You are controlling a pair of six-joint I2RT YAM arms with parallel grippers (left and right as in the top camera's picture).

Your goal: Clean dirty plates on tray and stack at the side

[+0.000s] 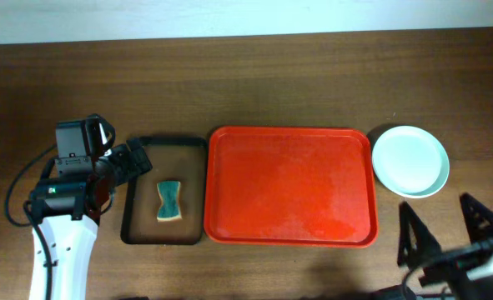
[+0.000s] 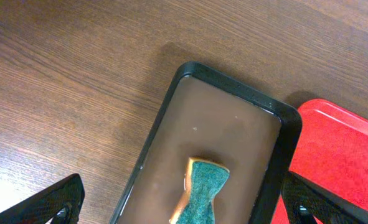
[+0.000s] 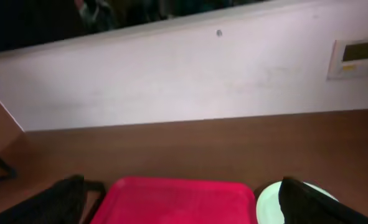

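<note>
The red tray point(image 1: 289, 187) lies mid-table with nothing on it; it also shows in the left wrist view point(image 2: 345, 149) and the right wrist view point(image 3: 177, 199). A white plate sits on the table just right of the tray. A pale plate edge point(image 3: 268, 202) shows in the right wrist view. My left gripper point(image 1: 138, 158) is open at the black tray's left rim, over the sponge point(image 2: 202, 190). My right gripper point(image 1: 446, 233) is open and holds nothing, near the front edge below the plate.
A narrow black tray point(image 1: 138, 233) left of the red tray holds a teal and yellow sponge point(image 1: 169, 202). A white wall point(image 3: 184, 81) runs behind the table's far edge. Bare wood surrounds the trays.
</note>
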